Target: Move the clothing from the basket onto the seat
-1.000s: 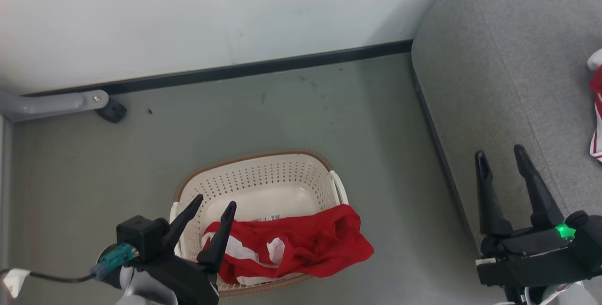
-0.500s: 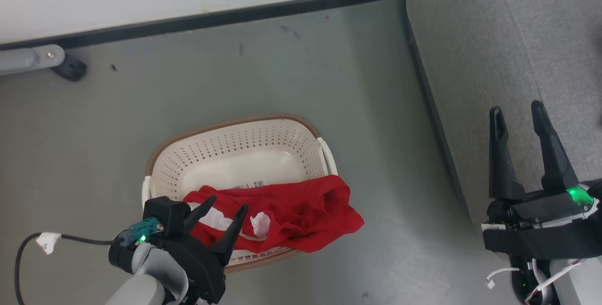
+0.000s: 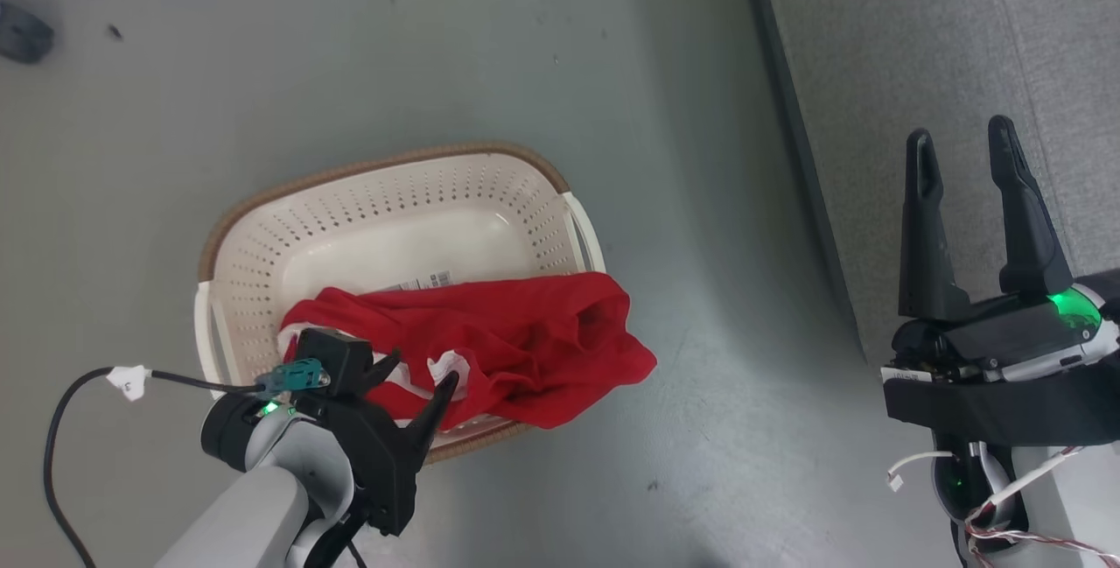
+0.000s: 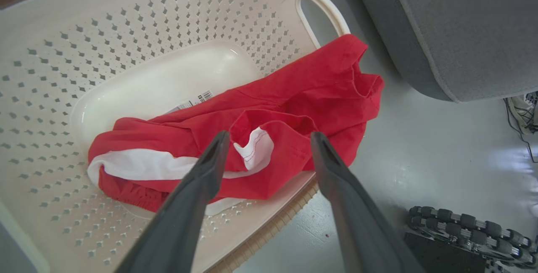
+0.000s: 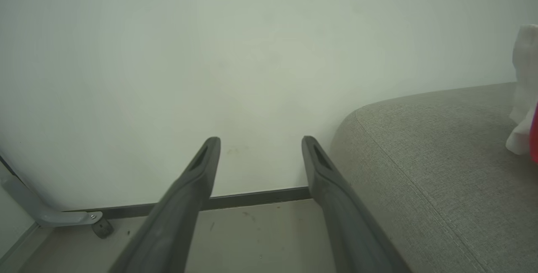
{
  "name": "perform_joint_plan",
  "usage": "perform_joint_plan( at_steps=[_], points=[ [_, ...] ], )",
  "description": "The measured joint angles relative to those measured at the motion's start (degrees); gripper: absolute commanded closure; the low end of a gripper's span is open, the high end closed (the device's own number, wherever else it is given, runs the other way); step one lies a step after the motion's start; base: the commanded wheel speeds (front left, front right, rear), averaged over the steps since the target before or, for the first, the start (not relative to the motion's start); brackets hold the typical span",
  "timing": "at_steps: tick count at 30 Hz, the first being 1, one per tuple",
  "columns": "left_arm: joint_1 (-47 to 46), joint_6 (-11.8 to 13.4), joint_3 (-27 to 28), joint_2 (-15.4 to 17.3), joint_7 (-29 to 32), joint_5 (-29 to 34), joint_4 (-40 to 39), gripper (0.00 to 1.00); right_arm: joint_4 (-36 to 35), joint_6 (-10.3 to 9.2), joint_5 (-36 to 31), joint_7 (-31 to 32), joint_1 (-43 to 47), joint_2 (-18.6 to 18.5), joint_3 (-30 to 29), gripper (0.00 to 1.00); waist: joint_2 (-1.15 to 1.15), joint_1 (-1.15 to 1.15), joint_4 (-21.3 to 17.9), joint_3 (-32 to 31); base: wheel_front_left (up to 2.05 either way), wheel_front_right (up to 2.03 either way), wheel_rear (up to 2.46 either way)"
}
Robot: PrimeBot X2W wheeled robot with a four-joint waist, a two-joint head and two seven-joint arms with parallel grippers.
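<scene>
A red garment with white trim, the clothing (image 3: 525,340), lies in the near half of the cream perforated basket (image 3: 394,218) and spills over its right front rim above the floor. My left gripper (image 3: 423,367) hovers open just above the garment's white-trimmed folds. In the left wrist view its fingers straddle a red fold of the clothing (image 4: 294,100), and the left gripper (image 4: 270,135) holds nothing. My right gripper (image 3: 958,130) stands open and empty over the front edge of the grey seat (image 3: 945,43). A white and red cloth (image 5: 523,96) lies on the seat (image 5: 441,147).
The basket stands on grey floor left of the seat. A white wall with a dark baseboard (image 5: 252,199) runs behind. A grey metal leg with a black caster (image 5: 50,218) sits at the far left. A black cable (image 3: 61,428) trails from my left wrist.
The head camera has tilted down, so the whole picture shifted up. My left gripper has come lower and further over the red garment. Both grippers stay open.
</scene>
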Motion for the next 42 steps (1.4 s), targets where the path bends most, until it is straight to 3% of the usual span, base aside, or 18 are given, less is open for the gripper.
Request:
perform_joint_plan(
  at_steps=[19,42],
  points=[
    [-5.9,-1.0,-4.3,0.4,5.0,2.0,7.7,0.00,1.2,1.04,-2.3,0.0,-2.8,3.4,0.8,0.00,0.00,0.00,-3.5,7.2,0.00,0.00,0.00],
    [-13.1,-1.0,-7.4,-1.2,10.4,4.4,16.1,0.00,2.6,2.05,-3.2,0.0,-2.8,5.4,1.2,0.00,-0.01,-0.01,-7.4,9.9,0.00,0.00,0.00]
  ],
)
